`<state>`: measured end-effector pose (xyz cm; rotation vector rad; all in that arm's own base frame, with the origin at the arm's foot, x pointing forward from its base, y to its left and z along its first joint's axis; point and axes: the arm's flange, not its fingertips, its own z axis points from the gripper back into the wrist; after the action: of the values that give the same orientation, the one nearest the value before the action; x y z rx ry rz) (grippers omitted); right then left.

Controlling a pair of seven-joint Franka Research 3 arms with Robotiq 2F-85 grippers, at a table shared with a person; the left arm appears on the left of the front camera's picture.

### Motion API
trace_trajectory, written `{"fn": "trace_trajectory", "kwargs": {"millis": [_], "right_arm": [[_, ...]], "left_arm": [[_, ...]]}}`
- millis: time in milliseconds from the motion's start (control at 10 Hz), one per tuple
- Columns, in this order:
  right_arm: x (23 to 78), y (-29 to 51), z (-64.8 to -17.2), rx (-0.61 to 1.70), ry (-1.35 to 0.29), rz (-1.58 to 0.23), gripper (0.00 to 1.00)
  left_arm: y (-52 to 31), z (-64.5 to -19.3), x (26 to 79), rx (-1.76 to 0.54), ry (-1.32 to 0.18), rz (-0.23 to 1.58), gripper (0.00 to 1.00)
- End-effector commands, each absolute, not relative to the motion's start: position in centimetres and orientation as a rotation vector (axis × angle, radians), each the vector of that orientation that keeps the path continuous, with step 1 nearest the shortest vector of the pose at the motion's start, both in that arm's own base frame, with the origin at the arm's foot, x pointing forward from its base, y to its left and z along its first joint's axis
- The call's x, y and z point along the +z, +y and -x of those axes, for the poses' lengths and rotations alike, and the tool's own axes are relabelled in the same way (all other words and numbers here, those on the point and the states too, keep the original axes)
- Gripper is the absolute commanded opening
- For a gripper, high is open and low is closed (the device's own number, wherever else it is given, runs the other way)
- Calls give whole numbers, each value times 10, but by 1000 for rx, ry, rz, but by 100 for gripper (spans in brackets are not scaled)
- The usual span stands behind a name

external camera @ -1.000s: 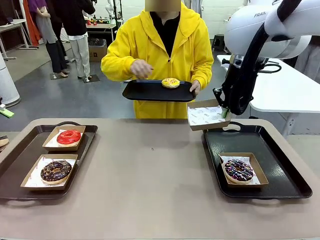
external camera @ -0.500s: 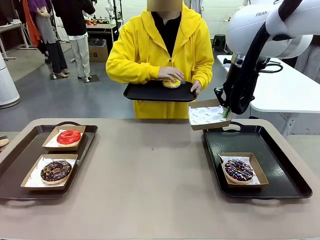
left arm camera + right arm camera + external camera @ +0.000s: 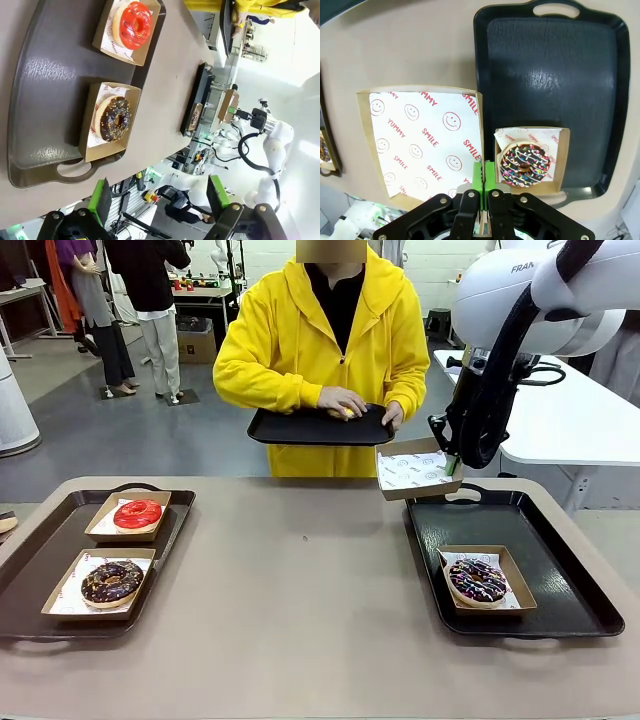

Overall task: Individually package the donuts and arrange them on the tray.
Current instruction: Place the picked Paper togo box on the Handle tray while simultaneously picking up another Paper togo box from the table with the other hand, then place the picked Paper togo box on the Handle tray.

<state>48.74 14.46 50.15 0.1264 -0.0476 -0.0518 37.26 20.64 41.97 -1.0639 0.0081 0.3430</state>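
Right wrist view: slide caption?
Right gripper pinches an empty paper-lined box beside the tray holding a boxed sprinkled donut.

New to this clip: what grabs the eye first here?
The person in the yellow hoodie, at the far side, holds a black tray with a hand over the yellow-iced donut. The right gripper holds an empty paper-lined box in the air beside them. The red-iced donut sits boxed on the left tray.

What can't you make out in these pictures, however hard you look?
- The yellow-iced donut, front view: the person's hand covers nearly all of it.
- The right gripper, front view: too small, dark against the arm; the empty box hides its tips.
- The print on the empty box's paper, front view: too small to read.
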Motion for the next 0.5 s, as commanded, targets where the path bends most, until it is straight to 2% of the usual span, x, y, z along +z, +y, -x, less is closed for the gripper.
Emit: {"fn": "trace_trajectory", "kwargs": {"millis": [0, 400], "right_arm": [[501, 145, -487, -52, -47, -126, 0], [501, 145, -487, -52, -47, -126, 0]], "left_arm": [[203, -371, 426, 326, -6, 1039, 100], [203, -371, 426, 326, -6, 1039, 100]]}}
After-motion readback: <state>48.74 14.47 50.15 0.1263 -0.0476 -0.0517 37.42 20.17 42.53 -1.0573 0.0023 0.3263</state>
